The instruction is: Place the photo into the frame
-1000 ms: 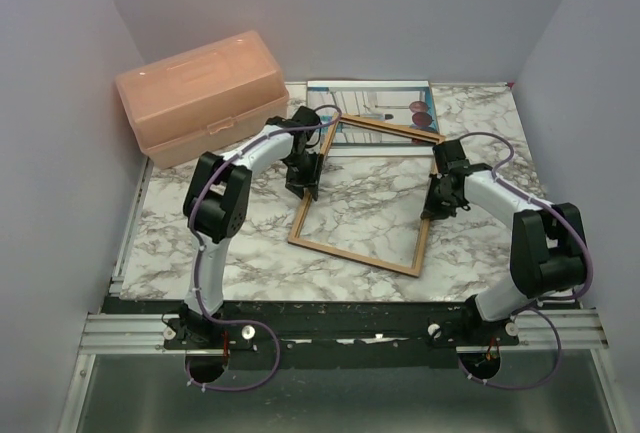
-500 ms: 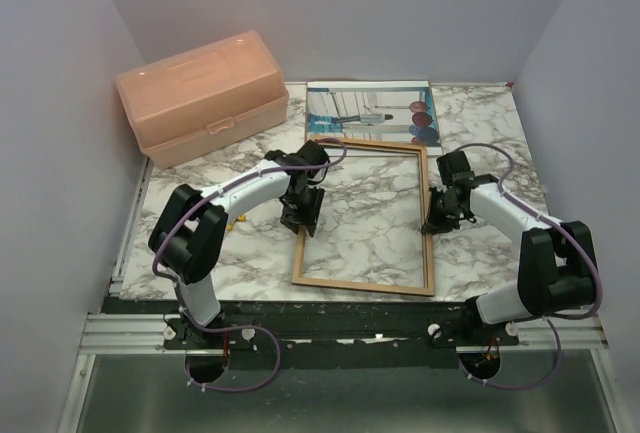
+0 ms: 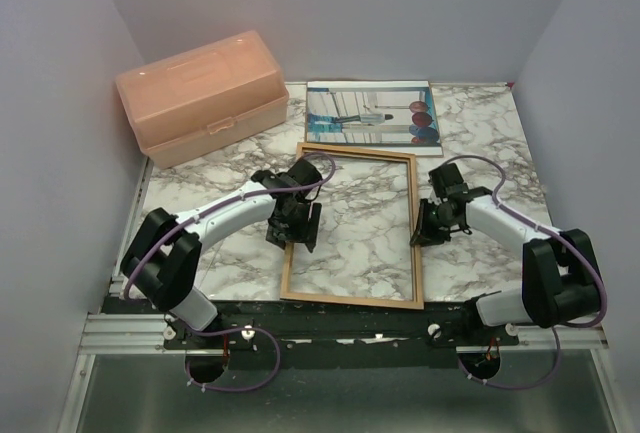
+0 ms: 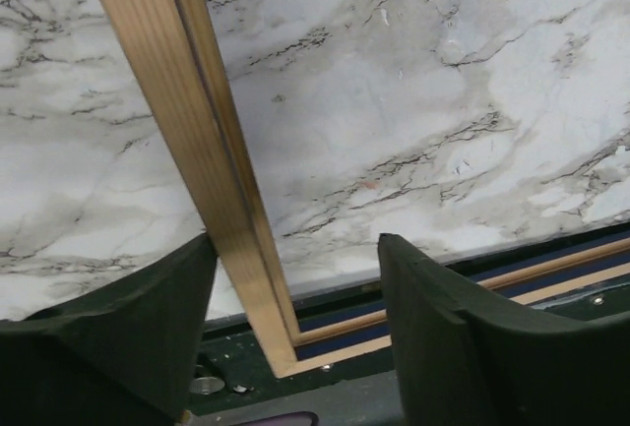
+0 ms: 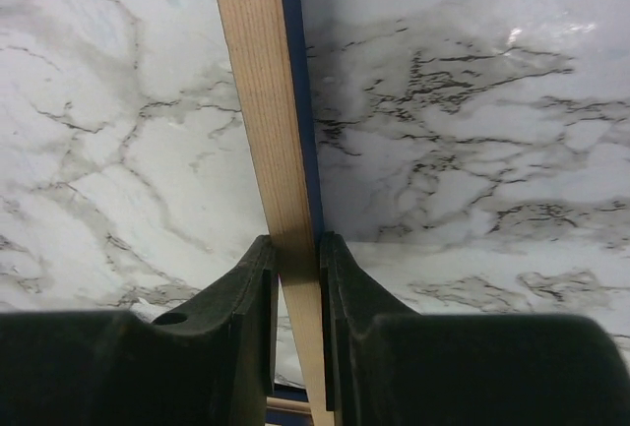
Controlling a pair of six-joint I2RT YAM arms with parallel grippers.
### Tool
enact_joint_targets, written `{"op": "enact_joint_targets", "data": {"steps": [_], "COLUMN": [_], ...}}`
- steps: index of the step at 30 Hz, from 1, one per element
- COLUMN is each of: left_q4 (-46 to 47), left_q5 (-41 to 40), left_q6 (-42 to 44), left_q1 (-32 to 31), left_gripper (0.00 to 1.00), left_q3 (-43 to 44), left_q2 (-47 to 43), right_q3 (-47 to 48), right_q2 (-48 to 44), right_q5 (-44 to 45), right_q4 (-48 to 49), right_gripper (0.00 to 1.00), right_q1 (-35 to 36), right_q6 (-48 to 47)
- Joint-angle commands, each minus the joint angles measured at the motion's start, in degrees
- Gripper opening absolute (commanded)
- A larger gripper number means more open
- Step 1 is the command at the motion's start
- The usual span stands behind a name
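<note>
The frame [image 3: 355, 150] lies flat on the marble table, light wood face up, with its near rail at the table's front edge. The photo [image 3: 372, 113] lies flat at the back of the table, its near edge under the frame's far rail. My left gripper [image 3: 291, 236] is open and straddles the frame's left rail [image 4: 167, 72]; in the left wrist view [image 4: 295, 244] the rail sits against the left finger. My right gripper [image 3: 418, 233] is shut on the frame's right rail [image 5: 261, 72], which is pinched between both fingers in the right wrist view [image 5: 295, 239].
A peach plastic box [image 3: 200, 96] stands at the back left. Grey walls close in the left, back and right sides. A black base strip [image 3: 330, 318] with the arm mounts runs along the near edge, and the frame's near left corner reaches onto it.
The frame has swung square and slid toward the near edge, almost off the photo. Both arms moved nearer with it.
</note>
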Motion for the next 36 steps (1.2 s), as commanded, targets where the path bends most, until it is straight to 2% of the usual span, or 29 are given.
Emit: {"op": "enact_joint_targets", "data": {"steps": [1,6,11,15,20,24,33,35,36], "left_q4": [-4.4,-8.3,-11.1,-10.1,-4.5,-0.1,4.3,5.8,6.8], "left_q5": [-3.7,-10.1,-12.8,-11.4,-5.4,-1.2,-0.3,-0.2,-0.2], "left_q6": [-1.7,-1.6,-0.7,0.9,2.0,0.9,-0.5,-1.0,-1.2], "left_q1": [-1.1,-1.1,-1.0,-1.0,-0.3,-0.3,0.1,0.4,0.5], "left_gripper": [0.74,0.82,0.84,0.86,0.88,0.89,0.89,0.92,0.93], "left_q3": [1.9,3.2,6.4,9.8,11.7,9.1,3.6,2.1,1.0], "left_q2": [-2.1,-3.7,-7.5,-12.5,-17.1,-18.6,-20.0,-21.0,-21.6], "right_q3": [-0.1,1.4,4.2,6.1,7.1,7.9,13.1,14.2,14.6], "right_q2": [-0.4,1.3,4.0,5.4,6.4,7.3,9.1,9.0,8.5], "right_q5": [-1.5,1.9,6.2,8.6,12.9,15.8,22.7,24.2,24.9], "right_q4": [3.9,3.7,2.3,0.9,-0.2,-1.5,-4.7,-5.6,-5.9], "right_gripper": [0.26,0.26,0.26,0.26,0.26,0.26,0.27,0.28,0.39], "right_q1": [1.6,2.6,5.8,9.3,13.8,16.2,19.0,19.1,19.2], "right_q6": [6.8,6.4,6.1,6.1,5.9,5.9,4.4,4.3,4.5]}}
